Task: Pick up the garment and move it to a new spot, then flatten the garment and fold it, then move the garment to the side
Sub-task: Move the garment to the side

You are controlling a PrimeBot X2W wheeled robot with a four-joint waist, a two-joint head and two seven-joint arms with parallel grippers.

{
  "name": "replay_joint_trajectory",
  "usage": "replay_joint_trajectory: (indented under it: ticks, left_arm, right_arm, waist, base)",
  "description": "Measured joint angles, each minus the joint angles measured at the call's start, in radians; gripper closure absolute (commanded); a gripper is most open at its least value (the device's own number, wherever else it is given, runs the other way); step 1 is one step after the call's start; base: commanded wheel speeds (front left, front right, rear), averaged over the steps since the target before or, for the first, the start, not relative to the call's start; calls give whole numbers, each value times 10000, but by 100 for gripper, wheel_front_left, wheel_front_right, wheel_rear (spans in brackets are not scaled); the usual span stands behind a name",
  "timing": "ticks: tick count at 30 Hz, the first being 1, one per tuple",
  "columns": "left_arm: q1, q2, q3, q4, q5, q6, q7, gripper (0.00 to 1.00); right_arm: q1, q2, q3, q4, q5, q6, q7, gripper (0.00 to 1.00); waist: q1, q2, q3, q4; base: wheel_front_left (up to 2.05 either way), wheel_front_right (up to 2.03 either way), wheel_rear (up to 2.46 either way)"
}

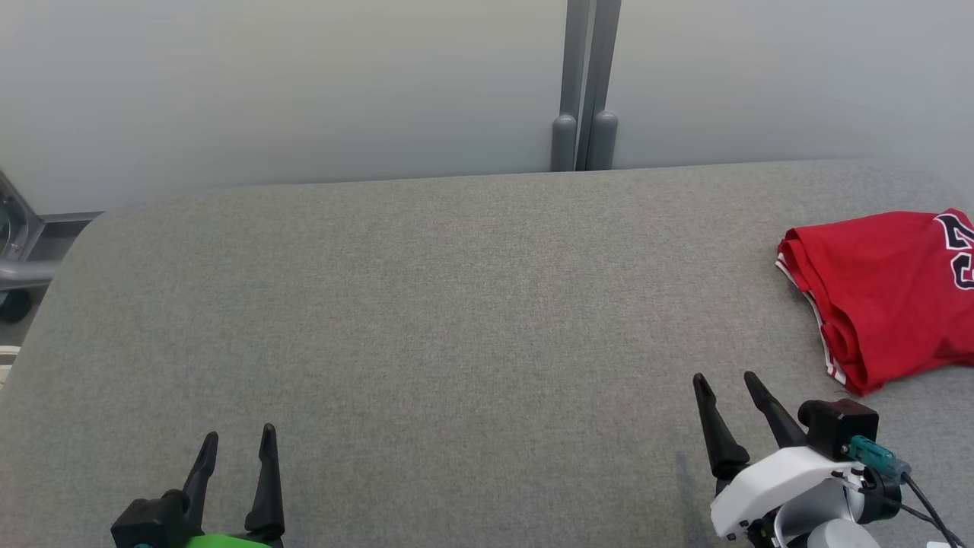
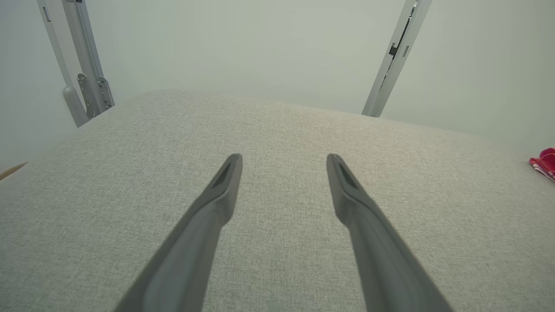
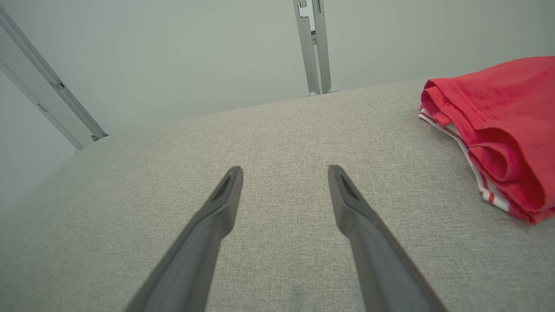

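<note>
Red soft-knit jersey garment (image 1: 883,297), white-striped trim, lies folded at right edge of grey fabric-covered table (image 1: 456,304). Probably light, limp, sags when lifted; pinch layered near hem. Right gripper (image 1: 724,377) nearby, left gripper (image 1: 239,432) well apart; both spread wide, empty.

Partial numerals (image 1: 961,251) (illegible) on garment (image 1: 875,293)
</note>
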Motion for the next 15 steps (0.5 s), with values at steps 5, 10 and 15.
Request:
replay_joint_trajectory:
  ticks: [5,10,15]
  left_arm:
    - [-2,-44,42,54,15,-52,0,0]
    - [-20,-52,52,199,142,-67,-10,0]
    - [-41,-67,81,230,182,-82,-10,0]
  right_arm:
    - [-1,0,6,31,-33,0,56,0]
    - [-1,-2,25,46,-56,0,86,0]
    - [-2,0,65,52,178,0,67,0]
  waist:
    - [0,0,12,-1]
    - [0,0,28,12]
    - [0,0,55,31]
  base:
    - [0,0,0]
    - [0,0,0]
    - [0,0,0]
